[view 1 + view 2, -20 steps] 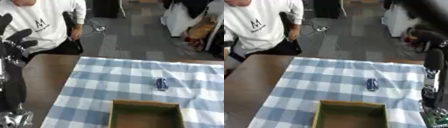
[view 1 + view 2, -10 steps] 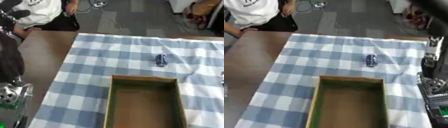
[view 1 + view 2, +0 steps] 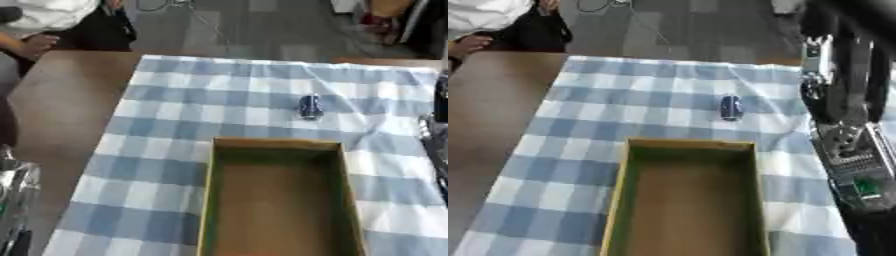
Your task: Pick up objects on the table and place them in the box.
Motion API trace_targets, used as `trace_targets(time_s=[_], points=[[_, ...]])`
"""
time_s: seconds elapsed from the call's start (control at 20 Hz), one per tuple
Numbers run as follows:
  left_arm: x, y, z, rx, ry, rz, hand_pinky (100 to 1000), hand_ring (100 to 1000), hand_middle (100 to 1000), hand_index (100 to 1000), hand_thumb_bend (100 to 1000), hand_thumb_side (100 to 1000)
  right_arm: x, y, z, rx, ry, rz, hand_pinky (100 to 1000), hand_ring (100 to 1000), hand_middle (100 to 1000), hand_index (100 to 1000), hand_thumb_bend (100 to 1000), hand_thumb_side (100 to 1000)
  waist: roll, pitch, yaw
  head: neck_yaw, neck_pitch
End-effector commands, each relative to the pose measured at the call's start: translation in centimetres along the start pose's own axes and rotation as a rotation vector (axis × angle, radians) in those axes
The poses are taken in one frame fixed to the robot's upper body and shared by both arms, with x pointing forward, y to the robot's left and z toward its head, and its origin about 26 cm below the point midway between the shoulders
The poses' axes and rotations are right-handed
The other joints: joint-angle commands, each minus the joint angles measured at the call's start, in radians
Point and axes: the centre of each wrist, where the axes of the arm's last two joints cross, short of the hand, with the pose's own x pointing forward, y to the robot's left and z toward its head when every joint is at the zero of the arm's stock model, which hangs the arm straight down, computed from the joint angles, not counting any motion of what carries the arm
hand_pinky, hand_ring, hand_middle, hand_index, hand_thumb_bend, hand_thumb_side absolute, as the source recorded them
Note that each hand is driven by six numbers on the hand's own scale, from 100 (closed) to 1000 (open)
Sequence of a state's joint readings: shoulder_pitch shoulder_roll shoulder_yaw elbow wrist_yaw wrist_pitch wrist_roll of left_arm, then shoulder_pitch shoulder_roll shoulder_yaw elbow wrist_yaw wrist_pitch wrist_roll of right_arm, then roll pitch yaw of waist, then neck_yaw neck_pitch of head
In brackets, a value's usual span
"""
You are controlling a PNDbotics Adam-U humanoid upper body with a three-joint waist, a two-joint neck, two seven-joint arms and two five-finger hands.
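A small dark blue object [image 3: 310,106] lies on the blue-and-white checked cloth [image 3: 175,115], just beyond the far rim of the box. The brown cardboard box [image 3: 691,144] with green-tinted walls stands open at the near middle, and nothing shows inside it. My right hand [image 3: 840,70] is raised at the right edge of the right eye view, its black fingers straight and pointing up, to the right of the blue object and apart from it. Of my left hand [image 3: 4,122] only a dark sliver shows at the left edge, above a silver arm joint.
The cloth covers the right part of a brown wooden table [image 3: 61,100], whose left strip is bare. Beyond the table's far edge is grey floor. My right forearm [image 3: 857,175], silver with a green spot, runs along the box's right side.
The camera has tilted down, so the table and box fill more of the picture. My right hand reaches further into view; the blue object keeps its place on the cloth.
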State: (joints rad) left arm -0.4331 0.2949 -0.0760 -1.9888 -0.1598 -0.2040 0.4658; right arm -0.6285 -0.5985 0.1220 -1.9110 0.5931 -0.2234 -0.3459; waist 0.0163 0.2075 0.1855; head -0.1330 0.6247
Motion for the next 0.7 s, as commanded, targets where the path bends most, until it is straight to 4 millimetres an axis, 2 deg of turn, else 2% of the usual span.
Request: trace_targets(time_s=[0.05, 0.35, 0.7], points=[[0.3, 0.5, -0.4, -0.015, -0.013, -0.01, 682, 736, 938, 991, 289, 1000, -1.9, -0.4, -1.5, 0.111, -0.004, 0.121, 711, 757, 800, 814, 100, 1000, -0.002, -0.018, 0.002, -0.012, 0.006], [0.2, 0.7, -0.1, -0.027, 0.006, -0.012, 681, 737, 942, 997, 285, 1000, -5.4, 0.8, -3.4, 0.266, -0.037, 0.323, 797, 818, 888, 874, 100, 1000, -0.007, -0.015, 0.007, -0.038, 0.018], [0.1, 0.8, 0.0, -0.026, 0.017, -0.011, 680, 738, 947, 1000, 286, 1000, -8.1, 2.9, -4.3, 0.37, -0.067, 0.434, 781, 833, 944, 919, 100, 1000, -0.012, -0.004, 0.015, -0.042, -0.003]])
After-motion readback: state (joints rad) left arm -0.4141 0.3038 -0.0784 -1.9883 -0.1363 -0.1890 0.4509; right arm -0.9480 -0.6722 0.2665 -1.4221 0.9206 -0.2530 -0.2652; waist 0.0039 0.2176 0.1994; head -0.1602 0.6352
